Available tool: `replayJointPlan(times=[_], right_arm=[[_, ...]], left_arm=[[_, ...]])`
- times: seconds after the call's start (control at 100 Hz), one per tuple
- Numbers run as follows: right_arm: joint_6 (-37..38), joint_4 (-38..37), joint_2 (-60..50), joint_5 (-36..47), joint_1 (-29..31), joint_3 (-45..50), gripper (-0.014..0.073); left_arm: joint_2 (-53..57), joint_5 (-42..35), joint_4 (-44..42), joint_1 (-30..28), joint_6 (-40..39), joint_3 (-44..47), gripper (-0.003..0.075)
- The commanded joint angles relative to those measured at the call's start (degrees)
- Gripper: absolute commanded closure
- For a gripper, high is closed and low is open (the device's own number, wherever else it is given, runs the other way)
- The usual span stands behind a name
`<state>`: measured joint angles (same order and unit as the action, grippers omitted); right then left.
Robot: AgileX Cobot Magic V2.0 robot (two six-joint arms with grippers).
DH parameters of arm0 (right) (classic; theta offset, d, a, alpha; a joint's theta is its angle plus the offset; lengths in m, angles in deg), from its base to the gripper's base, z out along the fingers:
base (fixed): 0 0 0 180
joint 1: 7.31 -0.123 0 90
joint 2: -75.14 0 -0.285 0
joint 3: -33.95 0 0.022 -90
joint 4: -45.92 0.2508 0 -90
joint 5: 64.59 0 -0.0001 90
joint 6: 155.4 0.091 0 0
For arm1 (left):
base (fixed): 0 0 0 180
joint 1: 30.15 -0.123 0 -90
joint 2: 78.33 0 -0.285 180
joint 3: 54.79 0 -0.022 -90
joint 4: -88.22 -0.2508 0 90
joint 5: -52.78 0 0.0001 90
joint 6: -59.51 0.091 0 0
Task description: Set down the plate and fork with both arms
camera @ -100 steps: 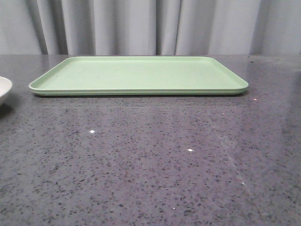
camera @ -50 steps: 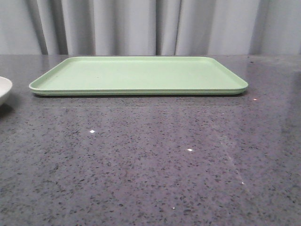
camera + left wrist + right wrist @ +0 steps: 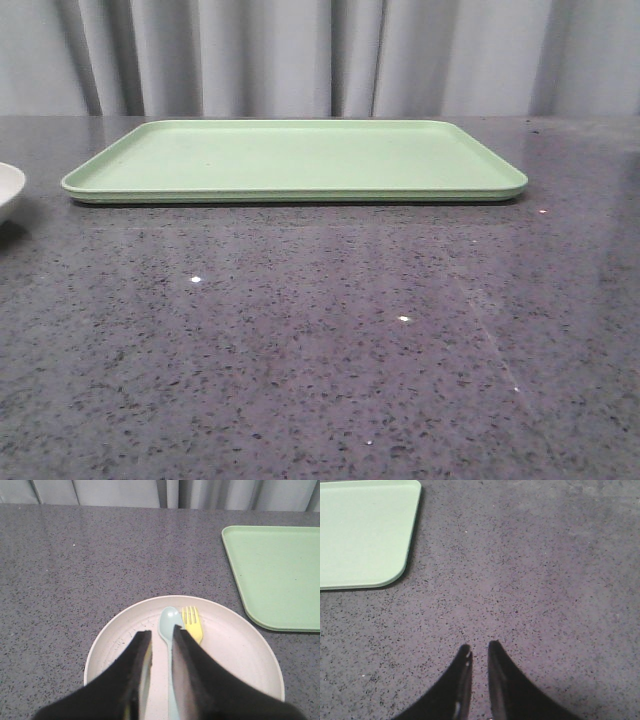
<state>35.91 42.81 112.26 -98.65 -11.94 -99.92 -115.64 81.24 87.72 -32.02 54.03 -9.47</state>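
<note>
Two claws showed only in their own wrist views; neither reached into the front view. The left claw (image 3: 159, 635) hung over the plate (image 3: 235, 650), its dark fingers (image 3: 137, 680) drawn close with only a narrow gap between the tips, and nothing was pinched there; the spoon (image 3: 168, 625) ran beneath that gap, lying in the plate. The fork (image 3: 192, 624) lay in the plate too, just beside the spoon, the tines level with the spoon's bowl, and whether the two touched could not be told. The plate sat on the speckled grey surface (image 3: 75, 570), near one rounded corner of the tray (image 3: 275, 575) but apart from it. In the front view the plate (image 3: 8, 190) appeared only as a sliver at the left edge, left of the tray (image 3: 295, 160), which lay flat toward the back of the surface (image 3: 320, 340) before a pale curtain (image 3: 300, 55). The right claw (image 3: 479, 650) hovered over bare surface (image 3: 545, 580), its fingers (image 3: 462, 680) also nearly pressed together and gripping nothing, with a corner of the tray (image 3: 365, 530) off to one side, well apart from the tips.
</note>
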Motion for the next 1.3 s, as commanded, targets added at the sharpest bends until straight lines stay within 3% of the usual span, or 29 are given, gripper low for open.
replayJointPlan(times=[0.0, 0.08, 0.18, 0.8, 0.98, 1.29], right_arm=[[-0.33, -0.37, 0.6, 3.61, 0.35, -2.1, 0.0311], [-0.33, -0.37, 0.6, 3.61, 0.35, -2.1, 0.02], [-0.33, -0.37, 0.6, 3.61, 0.35, -2.1, 0.0122], [-0.33, 0.04, 0.6, 5.4, 0.35, -2.04, 0.0118], [-0.33, 0.04, 0.6, 5.4, 0.35, -2.04, 0.0118], [-0.33, 0.04, 0.6, 5.4, 0.35, -2.04, 0.0118]], left_arm=[[-0.54, -4.17, 0.5, -0.05, -0.21, -2.2, 0.0422], [-0.54, -4.17, 0.5, -0.05, -0.21, -2.2, 0.0309], [-0.54, -4.67, 0.5, -0.05, -0.21, -2.2, 0.0249], [-1.43, -2.36, -1.58, -0.05, -0.55, -3.71, 0.0261], [-6.92, 4.03, -8.17, -2.44, -8.19, -9.1, 0.0262], [-20.69, 10.98, -7.05, -5.84, -7.96, -18.18, 0.0262]])
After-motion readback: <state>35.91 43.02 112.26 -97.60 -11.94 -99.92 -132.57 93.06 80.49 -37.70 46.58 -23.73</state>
